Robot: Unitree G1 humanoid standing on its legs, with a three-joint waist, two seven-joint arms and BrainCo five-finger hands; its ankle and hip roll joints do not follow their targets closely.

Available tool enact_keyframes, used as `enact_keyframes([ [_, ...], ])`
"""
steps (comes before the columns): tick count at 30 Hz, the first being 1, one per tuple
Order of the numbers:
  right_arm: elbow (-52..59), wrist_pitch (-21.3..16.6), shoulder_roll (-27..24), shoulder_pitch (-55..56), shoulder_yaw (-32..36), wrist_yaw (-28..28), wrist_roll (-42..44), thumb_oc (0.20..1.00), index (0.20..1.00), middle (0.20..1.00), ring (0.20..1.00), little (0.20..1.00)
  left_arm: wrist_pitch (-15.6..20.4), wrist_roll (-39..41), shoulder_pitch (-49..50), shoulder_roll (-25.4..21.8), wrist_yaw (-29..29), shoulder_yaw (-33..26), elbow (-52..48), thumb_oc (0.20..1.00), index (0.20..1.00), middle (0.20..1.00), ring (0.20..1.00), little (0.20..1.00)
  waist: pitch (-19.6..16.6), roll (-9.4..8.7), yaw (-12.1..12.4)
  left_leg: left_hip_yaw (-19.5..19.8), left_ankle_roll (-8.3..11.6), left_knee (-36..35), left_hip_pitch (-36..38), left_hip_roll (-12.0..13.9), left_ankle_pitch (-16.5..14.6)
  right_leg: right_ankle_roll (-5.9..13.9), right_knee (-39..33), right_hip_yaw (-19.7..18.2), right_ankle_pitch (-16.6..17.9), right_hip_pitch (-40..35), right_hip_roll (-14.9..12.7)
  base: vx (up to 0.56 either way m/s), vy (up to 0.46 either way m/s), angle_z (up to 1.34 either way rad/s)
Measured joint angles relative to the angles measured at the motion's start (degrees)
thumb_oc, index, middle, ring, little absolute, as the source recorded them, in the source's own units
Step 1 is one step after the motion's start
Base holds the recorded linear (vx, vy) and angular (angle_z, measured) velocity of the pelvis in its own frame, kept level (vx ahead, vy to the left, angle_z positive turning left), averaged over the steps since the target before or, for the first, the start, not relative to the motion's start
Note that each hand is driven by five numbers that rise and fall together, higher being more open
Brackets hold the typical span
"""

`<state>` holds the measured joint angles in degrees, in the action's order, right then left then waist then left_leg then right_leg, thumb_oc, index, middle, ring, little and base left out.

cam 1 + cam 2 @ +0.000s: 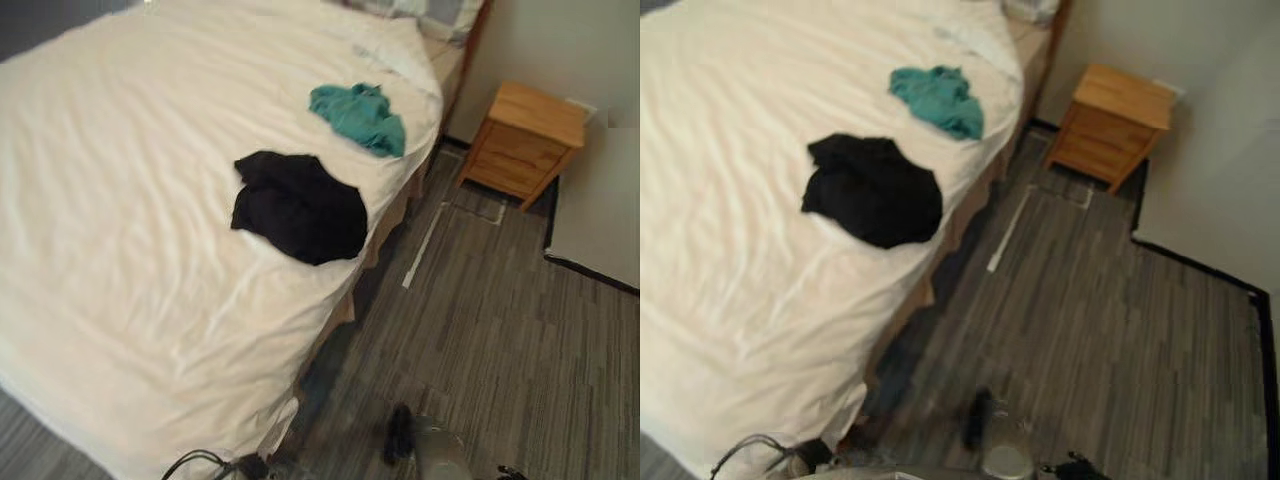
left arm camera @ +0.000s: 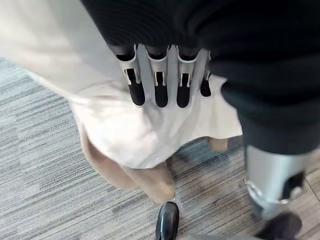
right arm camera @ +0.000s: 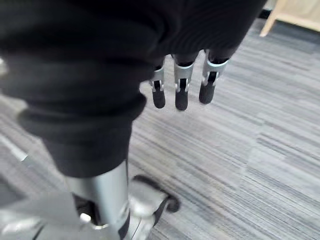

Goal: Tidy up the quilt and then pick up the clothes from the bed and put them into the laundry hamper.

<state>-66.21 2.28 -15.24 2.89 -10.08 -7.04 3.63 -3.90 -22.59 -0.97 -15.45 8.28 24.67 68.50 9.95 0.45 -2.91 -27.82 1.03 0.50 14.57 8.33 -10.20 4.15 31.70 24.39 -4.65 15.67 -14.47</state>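
A white quilt [image 1: 150, 200] lies spread over the bed, lightly wrinkled. Near the bed's right edge lies a black garment [image 1: 298, 207] in a loose heap. A teal garment [image 1: 360, 117] is crumpled a little farther up toward the pillow. My left hand [image 2: 161, 80] hangs with straight fingers just above the quilt's hanging corner [image 2: 145, 135], holding nothing. Over the striped grey floor [image 3: 240, 150], my right hand [image 3: 181, 87] also hangs with straight fingers and holds nothing.
A wooden nightstand [image 1: 525, 140] stands on the floor to the right of the bed head. A checked pillow [image 1: 440, 15] lies at the top of the bed. A pale wall with a dark base strip [image 1: 1200, 265] bounds the floor on the right.
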Motion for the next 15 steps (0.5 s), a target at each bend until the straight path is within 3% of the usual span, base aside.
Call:
enact_keyframes([
  [1,0.1,-0.1,-0.5,0.2,0.0,-0.2,-1.3,1.0,1.0,1.0,1.0,1.0,0.1,0.0,0.5,-1.1,0.0,0.0,-0.1,1.0,1.0,1.0,1.0,1.0,-1.3,-2.04,1.8,-0.4,0.05,1.1,0.9,-0.8,0.1,-0.21,-3.4,0.6,-1.0,-2.8,-1.4,0.05,-0.3,-1.14],
  [2,0.2,-0.2,0.3,-0.5,0.0,-0.3,-1.3,1.0,1.0,1.0,1.0,1.0,0.1,0.0,0.9,-2.6,0.2,-1.0,0.6,1.0,1.0,1.0,1.0,1.0,-2.0,-4.94,2.5,0.0,0.52,4.4,0.5,-0.8,0.2,-1.05,-11.4,-1.7,0.2,-6.3,0.3,0.04,-0.403,-1.18],
  [3,0.2,-0.5,0.2,-1.3,-0.1,-0.3,-1.3,1.0,1.0,1.0,1.0,1.0,0.1,0.0,0.7,-2.4,0.3,-1.4,1.3,1.0,1.0,1.0,1.0,1.0,-2.0,-4.57,3.0,0.1,1.18,7.9,-0.3,0.8,0.0,-1.46,-15.0,-2.2,0.7,-8.0,1.9,0.02,-0.279,-1.5],
  [4,0.6,-1.2,0.2,-3.2,-1.1,-0.2,-1.5,1.0,1.0,1.0,1.0,1.0,0.5,0.0,2.0,-1.4,0.5,-4.3,1.7,1.0,1.0,1.0,1.0,1.0,-2.3,-3.67,2.9,0.3,4.58,15.2,-1.6,3.7,2.6,-4.47,-18.9,-4.3,4.9,-8.8,6.6,-0.02,-0.167,-1.82],
  [5,1.3,-1.4,-0.1,-3.9,-2.9,-0.2,-1.5,1.0,1.0,1.0,1.0,1.0,0.5,0.1,2.7,-1.0,1.0,-5.6,1.8,1.0,1.0,1.0,1.0,1.0,-2.7,-3.43,4.0,1.1,5.04,21.0,-3.3,5.5,4.2,-5.69,-22.1,-6.8,6.7,-10.3,7.9,0.07,-0.22,-2.02],
  [6,2.2,-1.6,-0.7,-3.4,-4.4,0.0,-1.6,1.0,1.0,1.0,1.0,1.0,1.1,0.2,2.1,-1.1,0.9,-7.0,1.7,1.0,1.0,1.0,1.0,1.0,-3.1,-3.98,4.4,5.1,6.15,26.5,-6.0,6.5,4.2,-5.49,-26.6,-8.9,6.8,-12.4,8.7,0.07,-0.159,-1.29],
  [7,2.1,-1.6,-0.9,-3.3,-4.4,-0.1,-1.9,1.0,1.0,1.0,1.0,1.0,1.6,0.8,0.9,-1.2,1.0,-7.3,1.5,1.0,1.0,1.0,1.0,1.0,-3.1,-3.9,4.2,7.0,7.39,26.5,-7.4,6.4,3.3,-5.56,-28.6,-9.6,6.8,-13.5,9.3,0.2,-0.224,-0.83],
  [8,1.4,-0.6,-1.6,-3.2,-4.6,-0.1,-3.0,1.0,1.0,1.0,1.0,1.0,2.4,2.8,-1.3,-0.6,1.6,-8.0,0.1,1.0,1.0,1.0,1.0,1.0,-2.7,-4.41,5.0,16.2,7.42,26.3,-10.8,3.4,2.8,-5.62,-30.3,-13.6,6.9,-13.9,9.8,0.12,-0.067,-1.06],
  [9,0.1,-0.2,-1.6,-4.3,-4.8,-0.2,-3.6,1.0,1.0,1.0,1.0,1.0,2.8,4.4,-2.6,-0.6,2.2,-7.4,-1.2,1.0,1.0,1.0,1.0,1.0,-2.4,-5.09,6.9,23.0,7.13,24.9,-12.7,-1.4,1.5,-6.19,-32.0,-18.2,7.1,-14.6,10.1,0.22,-0.066,-1.71],
  [10,-0.2,-0.1,-1.8,-5.3,-6.0,-0.2,-3.7,1.0,1.0,1.0,1.0,1.0,2.8,4.7,-3.1,-0.1,2.6,-6.9,-0.6,1.0,1.0,1.0,1.0,1.0,-1.9,-5.8,8.3,28.7,6.6,22.1,-13.8,-5.5,0.3,-5.73,-33.6,-20.5,9.7,-15.8,9.3,0.14,0.012,-1.72],
  [13,-0.2,-0.8,-1.8,-5.5,-6.2,-0.2,-3.7,1.0,1.0,1.0,1.0,1.0,3.3,6.7,-4.4,0.0,3.3,-6.6,-1.2,1.0,1.0,1.0,1.0,1.0,-1.7,-5.46,7.7,32.2,5.25,13.6,-16.2,-8.4,1.1,-5.12,-36.2,-24.2,8.9,-18.2,9.8,0.1,0.018,-1.01],
  [14,-0.2,-1.2,-2.9,-4.9,-6.1,-0.1,-3.7,1.0,1.0,1.0,1.0,1.0,3.8,6.7,-5.4,0.3,3.3,-5.7,-1.2,1.0,1.0,1.0,1.0,1.0,-1.6,-2.95,6.5,32.1,4.85,10.5,-19.8,-8.3,11.1,-3.53,-36.6,-24.3,9.2,-19.4,11.6,0.16,0.063,-0.45],
  [15,-1.4,-1.2,-2.5,-3.9,-5.8,-0.1,-3.7,1.0,1.0,1.0,1.0,1.0,3.9,6.7,-5.9,0.0,3.3,-4.8,-1.0,1.0,1.0,1.0,1.0,1.0,-2.0,-3.01,5.3,30.2,1.28,11.6,-20.6,-8.1,10.9,-2.61,-36.6,-24.4,7.9,-20.1,11.6,0.12,0.045,-0.29],
])
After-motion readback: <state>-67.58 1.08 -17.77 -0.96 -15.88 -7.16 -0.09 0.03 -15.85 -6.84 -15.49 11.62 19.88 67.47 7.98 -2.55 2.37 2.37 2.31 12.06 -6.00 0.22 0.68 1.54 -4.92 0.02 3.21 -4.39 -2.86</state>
